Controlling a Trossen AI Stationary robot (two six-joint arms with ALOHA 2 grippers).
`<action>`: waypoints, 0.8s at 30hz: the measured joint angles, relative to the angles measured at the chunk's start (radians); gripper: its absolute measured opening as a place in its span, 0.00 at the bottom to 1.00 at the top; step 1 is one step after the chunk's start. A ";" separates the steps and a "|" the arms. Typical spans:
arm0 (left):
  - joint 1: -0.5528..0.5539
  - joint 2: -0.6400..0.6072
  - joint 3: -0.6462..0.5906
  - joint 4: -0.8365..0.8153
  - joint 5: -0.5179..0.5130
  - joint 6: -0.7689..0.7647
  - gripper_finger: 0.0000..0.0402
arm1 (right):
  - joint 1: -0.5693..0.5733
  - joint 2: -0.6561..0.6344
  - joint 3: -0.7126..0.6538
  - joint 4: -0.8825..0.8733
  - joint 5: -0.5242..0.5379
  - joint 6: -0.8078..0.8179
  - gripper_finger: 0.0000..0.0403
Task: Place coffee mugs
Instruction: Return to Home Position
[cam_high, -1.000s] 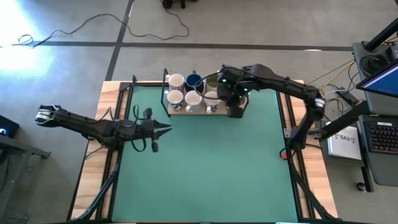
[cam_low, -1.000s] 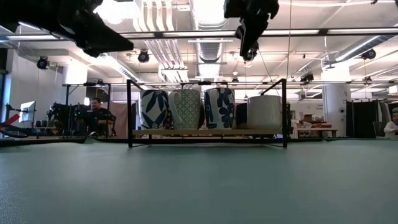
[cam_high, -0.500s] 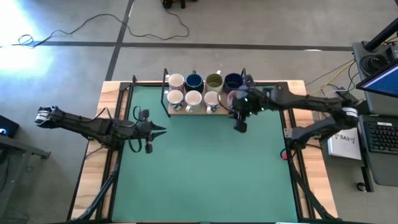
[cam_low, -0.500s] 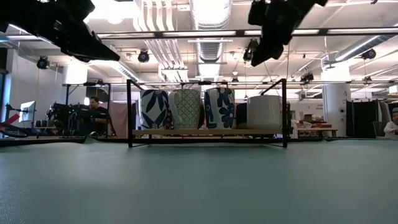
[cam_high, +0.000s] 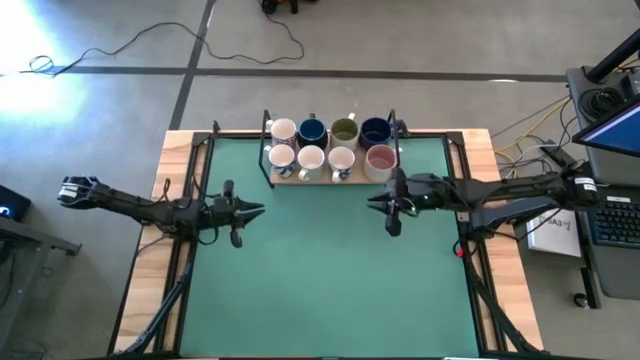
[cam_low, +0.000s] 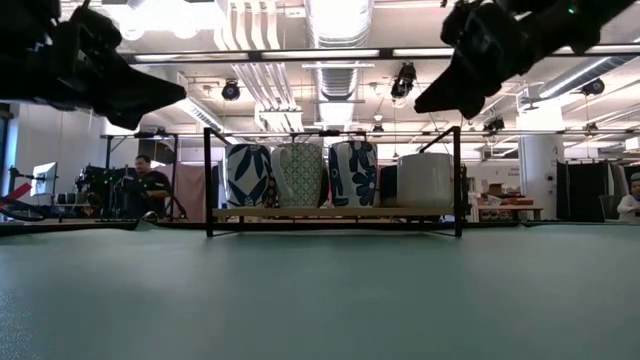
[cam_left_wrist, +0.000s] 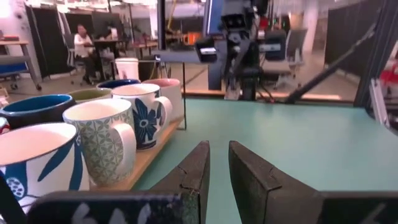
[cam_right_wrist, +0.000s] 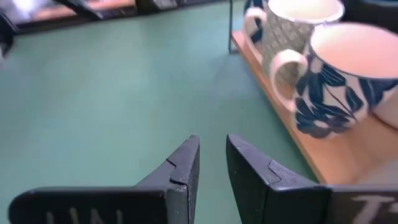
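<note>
Eight coffee mugs (cam_high: 330, 145) stand upright in two rows on a wooden tray with a black frame, at the table's far edge. The far row holds a white, a dark blue, an olive-inside and a second dark blue mug. The near row holds three white patterned mugs and a pink-inside mug (cam_high: 380, 160) at its right end. My right gripper (cam_high: 374, 203) hovers near of the tray's right end, shut and holding nothing; it also shows in its wrist view (cam_right_wrist: 212, 152). My left gripper (cam_high: 258, 210) hovers left and near of the tray, shut and holding nothing (cam_left_wrist: 217, 155).
The tray's black frame posts (cam_low: 207, 180) rise above the mugs. The green mat (cam_high: 330, 280) stretches from the tray to the near edge. Wooden strips and black rails (cam_high: 190, 250) run along both sides of the table. People sit in the room far behind (cam_low: 150, 185).
My right gripper has drawn back from above the tray's right end toward the near edge and the right, its arm stretching out low and level. The pink-inside mug now shows uncovered on the tray. My left gripper has pulled slightly toward the table's left.
</note>
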 joint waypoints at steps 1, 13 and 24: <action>0.000 0.000 -0.018 0.031 0.000 -0.003 0.11 | 0.007 -0.010 -0.028 0.046 0.006 -0.001 0.17; 0.000 0.057 -0.034 0.037 -0.007 -0.071 0.11 | 0.011 -0.051 -0.256 0.230 0.026 0.069 0.17; 0.000 0.082 -0.033 0.038 -0.009 -0.091 0.11 | 0.017 -0.052 -0.549 0.647 0.033 0.146 0.17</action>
